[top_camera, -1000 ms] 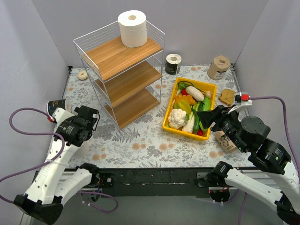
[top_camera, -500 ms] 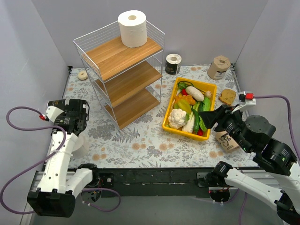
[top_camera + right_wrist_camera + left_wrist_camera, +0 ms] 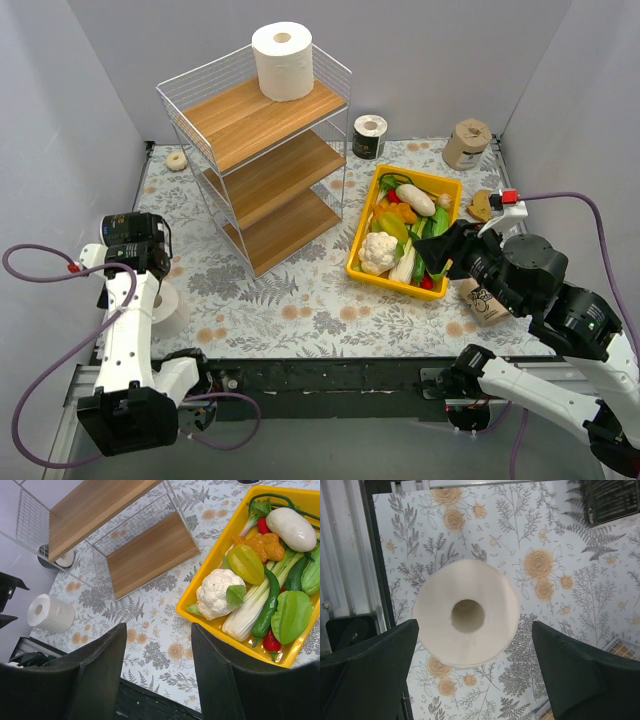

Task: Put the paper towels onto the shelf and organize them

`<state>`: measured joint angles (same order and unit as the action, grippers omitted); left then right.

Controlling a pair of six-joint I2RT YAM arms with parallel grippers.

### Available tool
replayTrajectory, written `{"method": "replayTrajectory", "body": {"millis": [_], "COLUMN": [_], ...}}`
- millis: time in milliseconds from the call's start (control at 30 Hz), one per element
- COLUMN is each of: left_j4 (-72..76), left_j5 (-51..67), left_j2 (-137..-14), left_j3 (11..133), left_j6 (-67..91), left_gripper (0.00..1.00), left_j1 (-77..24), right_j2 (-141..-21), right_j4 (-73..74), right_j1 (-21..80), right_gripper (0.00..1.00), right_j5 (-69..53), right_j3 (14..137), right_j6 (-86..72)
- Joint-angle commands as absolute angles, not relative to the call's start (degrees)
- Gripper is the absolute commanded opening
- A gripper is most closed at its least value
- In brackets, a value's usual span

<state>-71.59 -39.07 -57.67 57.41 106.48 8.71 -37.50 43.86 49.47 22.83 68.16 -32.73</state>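
The shelf (image 3: 262,150) stands back left, with one big white roll (image 3: 283,60) on its top board. The second white roll (image 3: 466,615) stands upright on the table at the near left, also in the top view (image 3: 168,306). My left gripper (image 3: 474,626) hangs open right above it, jaws either side, not touching. A black roll (image 3: 369,137) and a tan roll (image 3: 466,144) stand at the back. Another black roll (image 3: 612,500) is near the left gripper. A tan paper bag lies under my right arm. My right gripper (image 3: 159,630) is open and empty.
A yellow bin (image 3: 448,190) full of vegetables sits right of the shelf, just ahead of the right gripper (image 3: 445,250). A small beige ring (image 3: 177,159) lies at the back left. A bread slice (image 3: 484,207) lies right of the bin.
My left arm has swung left, and its gripper now points straight down over the white roll. My right arm has shifted slightly left.
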Motion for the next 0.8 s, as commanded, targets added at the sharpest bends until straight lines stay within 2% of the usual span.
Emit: {"method": "replayTrajectory", "body": {"millis": [0, 233, 400, 600, 767], "left_j4": [-72.8, -75.3, -77.0, -76.9, -77.1], "left_j5": [-39.4, -34.5, -33.2, -30.0, -31.7], "left_j2": [-58.2, -60.8, -60.1, -61.0, -61.6], "left_j3": [56.9, 56.5, 57.5, 54.0, 52.2], "left_j6": [108.4, 111.4, 114.1, 116.0, 119.1], "left_gripper": [0.96, 0.93, 0.98, 0.98, 0.98], "left_j1": [10.2, 14.3, 15.1, 15.6, 16.0], "right_j2": [-36.5, -34.8, -34.9, -35.0, -36.1], "right_j4": [43.7, 45.4, 46.9, 45.7, 45.8], "right_j1": [49.3, 49.3, 49.3, 49.3, 49.3], "right_gripper": [0.62, 0.62, 0.62, 0.62, 0.62], "right_j5": [22.1, 22.2, 22.7, 23.2, 22.5], "right_j3": [71.3, 70.7, 71.5, 70.9, 71.1], "right_j6": [-33.2, -34.9, -35.0, -34.5, -33.8]}}
